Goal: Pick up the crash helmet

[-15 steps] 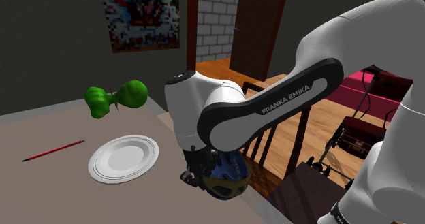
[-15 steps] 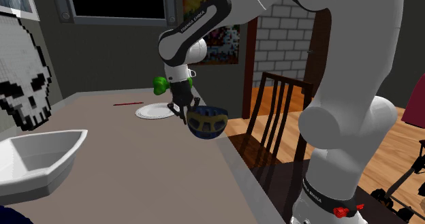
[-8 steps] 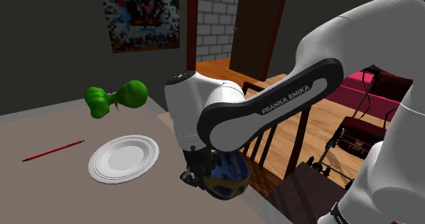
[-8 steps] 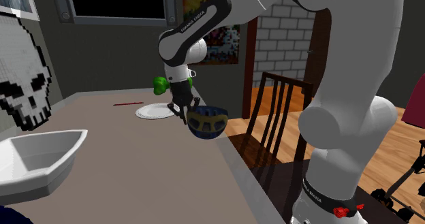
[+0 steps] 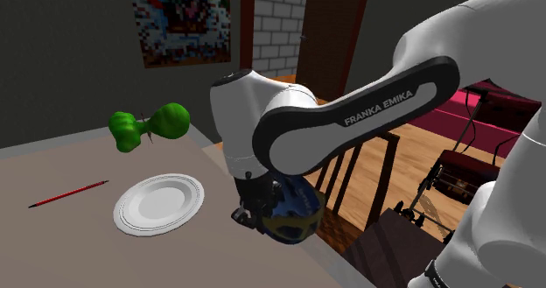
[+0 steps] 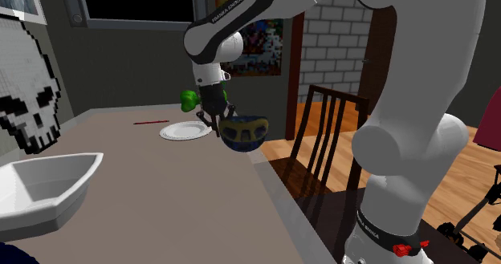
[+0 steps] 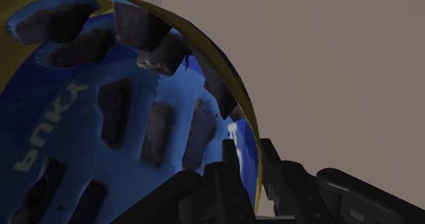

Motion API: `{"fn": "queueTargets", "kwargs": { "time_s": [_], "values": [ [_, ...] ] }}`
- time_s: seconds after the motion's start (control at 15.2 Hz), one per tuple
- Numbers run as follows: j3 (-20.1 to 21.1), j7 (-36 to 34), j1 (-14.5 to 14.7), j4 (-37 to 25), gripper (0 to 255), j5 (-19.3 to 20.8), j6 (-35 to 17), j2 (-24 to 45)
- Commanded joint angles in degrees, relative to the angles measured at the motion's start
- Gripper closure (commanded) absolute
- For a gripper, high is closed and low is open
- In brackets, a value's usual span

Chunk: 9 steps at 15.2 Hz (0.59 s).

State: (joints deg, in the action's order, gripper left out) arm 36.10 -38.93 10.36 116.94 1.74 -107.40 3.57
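Gripper point(image 5: 254, 209): fingers point(image 7: 231, 182) clamped on the rim of the crash helmet point(image 5: 293, 218), one inside the shell and one outside.
Crash helmet: blue with a yellow rim, held above the table point(image 5: 70, 247) at its chair-side edge.
Plate point(image 5: 162, 199): white, on the table near the helmet.

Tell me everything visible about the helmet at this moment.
The helmet is blue with a yellow rim, slotted vents, dark padding inside and pale lettering. It hangs tilted, hollow side up, above the table near its edge. The gripper is shut on its rim, one finger inside and one outside; nothing else touches it.
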Motion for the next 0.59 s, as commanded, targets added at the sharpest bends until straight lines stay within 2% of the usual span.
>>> {"fn": "queueTargets", "kwargs": {
  "time_s": [0.0, 0.53],
  "values": [
    [0.0, 0.32, -0.08, -0.86, 255, -0.42, 1.43, -0.74],
    [-0.08, 1.07, -0.28, -4.03, 255, -1.39, 5.97, -2.44]
  ]
}}
